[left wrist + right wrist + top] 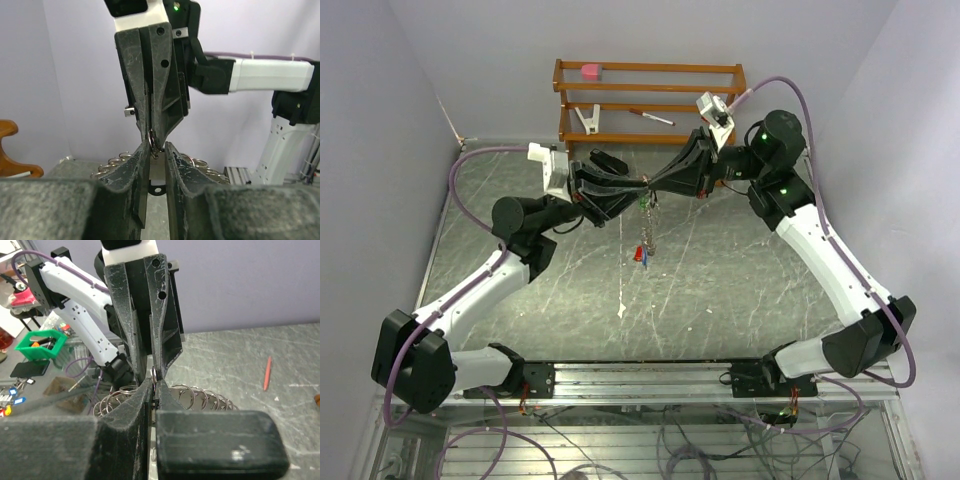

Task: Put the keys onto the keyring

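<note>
Both arms reach inward with elbows raised, so the left gripper (636,190) and right gripper (660,185) meet tip to tip above the table (750,280). The right jaws pinch the keyring (195,394) at its rim. The left jaws flank it a slit apart, contact unclear. The overhead view shows the keys (640,254) dangling below the jaws, with the wooden rack (650,68) well behind them

Left arm (470,295), right arm (820,245): white shells, black joints, lilac cables (485,151), green indicator lights (761,135); left gripper (156,150), right gripper (152,385): scuffed black, screw-fastened.
</note>
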